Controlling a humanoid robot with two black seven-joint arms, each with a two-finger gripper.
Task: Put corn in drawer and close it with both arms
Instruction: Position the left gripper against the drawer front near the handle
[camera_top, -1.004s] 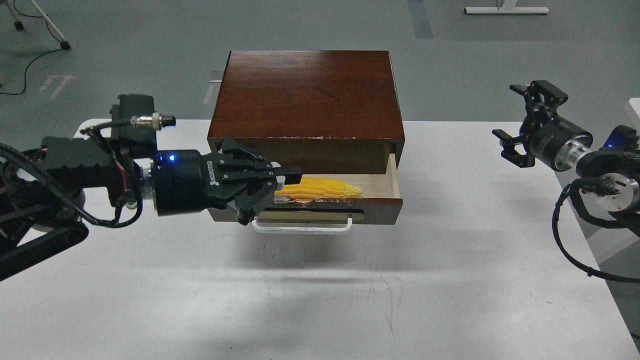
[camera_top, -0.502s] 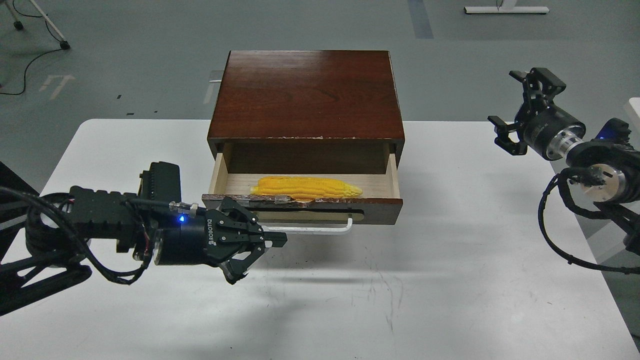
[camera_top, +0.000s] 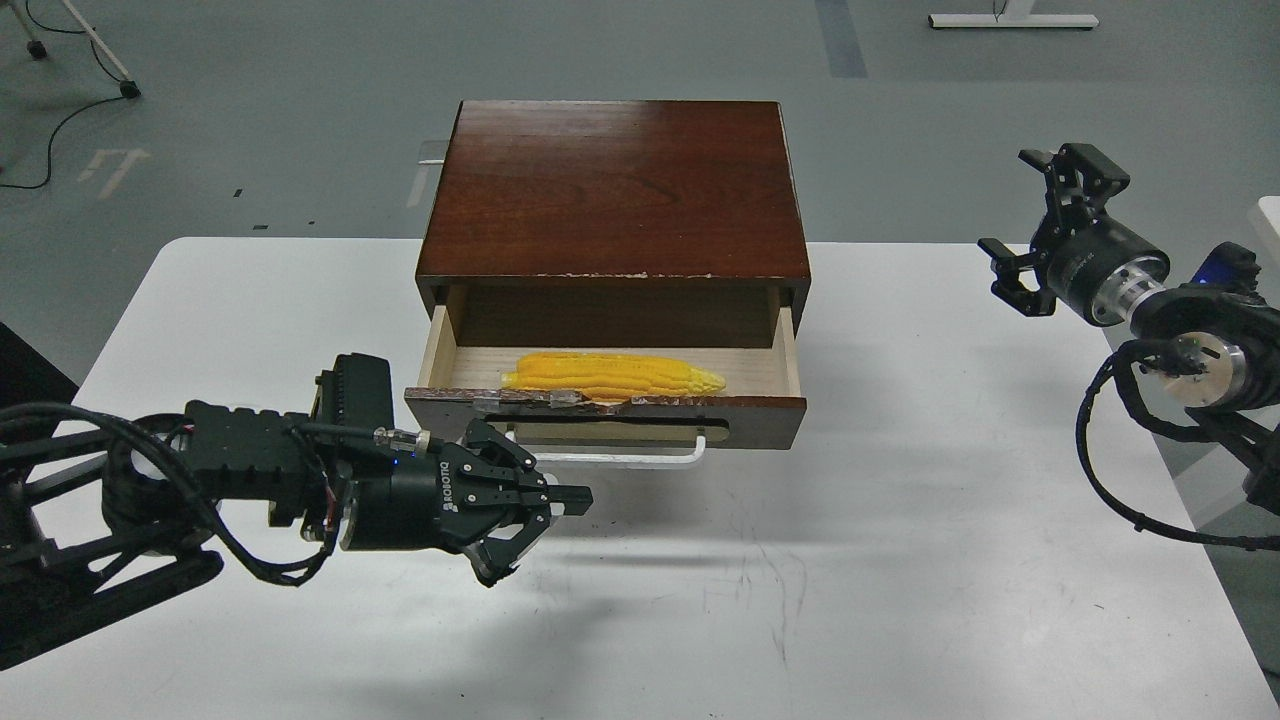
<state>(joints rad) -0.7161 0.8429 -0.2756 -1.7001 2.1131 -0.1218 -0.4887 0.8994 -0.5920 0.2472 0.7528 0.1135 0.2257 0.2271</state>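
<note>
The yellow corn (camera_top: 613, 375) lies on its side inside the open drawer (camera_top: 760, 410) of the dark wooden cabinet (camera_top: 615, 190). The drawer's white bar handle (camera_top: 640, 458) faces me. My left gripper (camera_top: 545, 525) is closed and empty, low over the table just in front of the drawer's left end, fingers pointing right. My right gripper (camera_top: 1035, 225) is open and empty, held in the air well to the right of the cabinet.
The cabinet stands on a white table (camera_top: 900, 560). Grey floor lies beyond the far edge, with a cable and a stand leg at the upper left. Black cables hang from my right arm at the table's right edge.
My left gripper has left the drawer and dropped in front of its left end. The corn still lies in the drawer. My right gripper shifted slightly.
</note>
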